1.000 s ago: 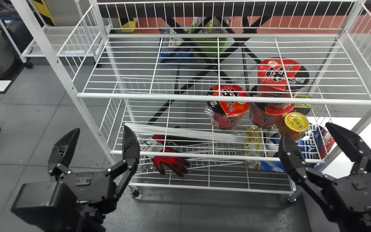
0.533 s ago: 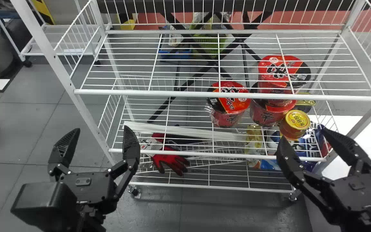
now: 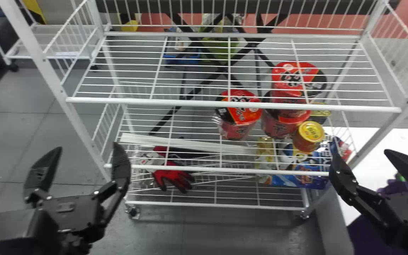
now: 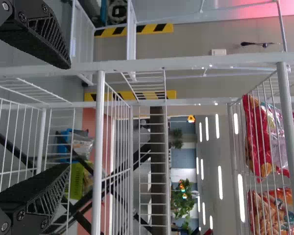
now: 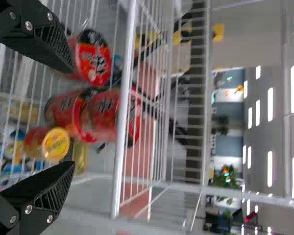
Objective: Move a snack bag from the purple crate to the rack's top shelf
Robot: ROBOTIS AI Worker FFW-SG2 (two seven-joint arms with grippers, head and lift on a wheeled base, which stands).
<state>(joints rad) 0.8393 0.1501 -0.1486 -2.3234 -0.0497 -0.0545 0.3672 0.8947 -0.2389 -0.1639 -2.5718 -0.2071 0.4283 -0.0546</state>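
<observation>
Red tubs (image 3: 238, 131) and snack bags (image 4: 256, 139) fill parts of a wire rack (image 3: 175, 102); left gripper (image 3: 86, 146) and right gripper (image 3: 360, 153) gape wide, empty. Lower right, the purple crate (image 3: 361, 235) hides its contents.

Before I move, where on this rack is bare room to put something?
The shelf just above the red cups looks bare from end to end. One level below, free wires lie between the left post and nearest cup. Crowded: the right, with cups and yellow-lidded jar.
</observation>
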